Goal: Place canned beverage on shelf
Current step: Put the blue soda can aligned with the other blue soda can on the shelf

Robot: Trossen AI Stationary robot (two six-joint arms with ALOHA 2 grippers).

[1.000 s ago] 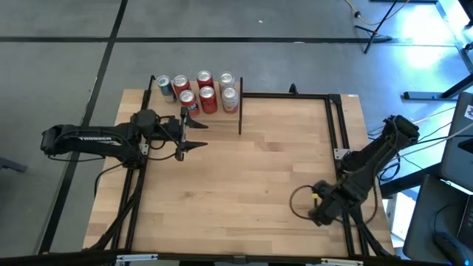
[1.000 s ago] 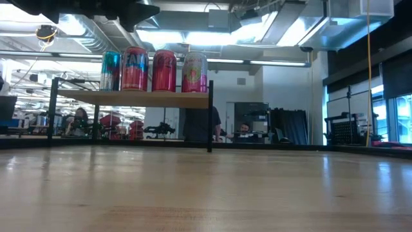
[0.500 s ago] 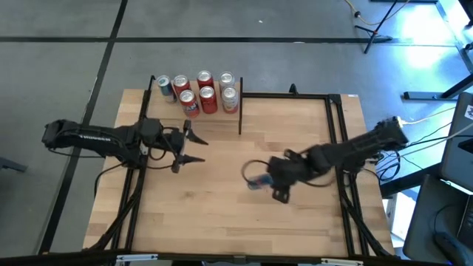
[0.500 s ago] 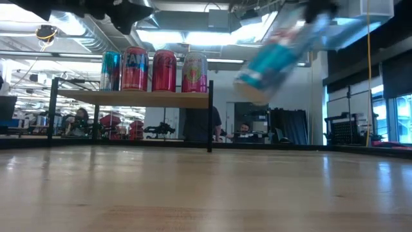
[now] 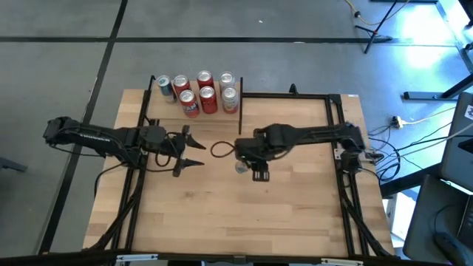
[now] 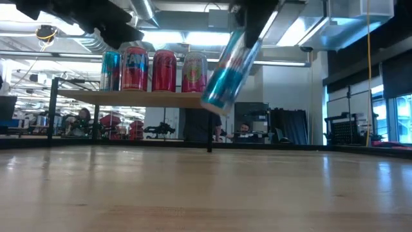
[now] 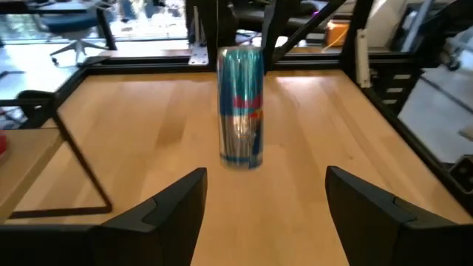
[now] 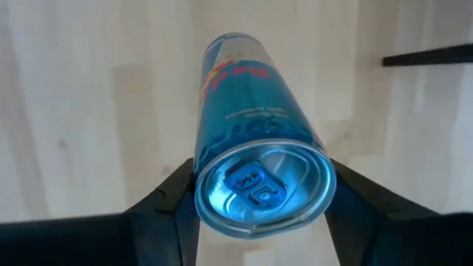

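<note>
A slim blue canned beverage [image 6: 228, 67] hangs tilted over the middle of the table, with my right gripper [image 5: 247, 159] shut on it. In the left wrist view the can [image 7: 242, 107] shows clear above the wood. The shelf [image 6: 132, 98] stands at the table's far left and carries several cans [image 5: 203, 92] upright on its board. My left gripper [image 7: 266, 192] is open with nothing between its fingers. It hangs left of the blue can, by the shelf's near side, and points across the table at the can. My right gripper pinches the can's wall just below its top rim [image 8: 199, 199] between its two fingers [image 8: 355, 203], one on each side. The fingers come from above, pointing down. The can hangs below them, its bottom end slanted away, lifted clear of the table.
A thin black metal frame [image 5: 329, 111] runs along the table's far and right sides. A cable loop [image 5: 220, 150] hangs by my right wrist. Bare wood [image 5: 244, 214] spreads toward the near edge. In the low view, people sit in the room behind the table.
My right gripper has swept from the table's near right corner toward the left and far side to the middle, rising and rolling its wrist, with the blue can in its hold and clear of the table. My left gripper has swung a little toward the near edge and tipped, still open.
</note>
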